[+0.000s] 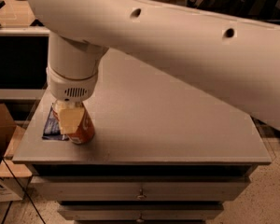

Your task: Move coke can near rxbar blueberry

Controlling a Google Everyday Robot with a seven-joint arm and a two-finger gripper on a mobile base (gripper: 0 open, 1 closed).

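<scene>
Releasing the tilted red-orange aluminium coke can (87, 129) at the grey surface's (177, 129) front-left corner, the end effector (74, 123) points straight down just beside the flat dark blue rxbar blueberry wrapper (50, 125); the white arm (177, 45) slants overhead.

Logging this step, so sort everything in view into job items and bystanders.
Job: coke can, being released by the tool at the front-left of the table; rxbar blueberry just left of it.
Bystanders: table, cardboard box, drawers.
</scene>
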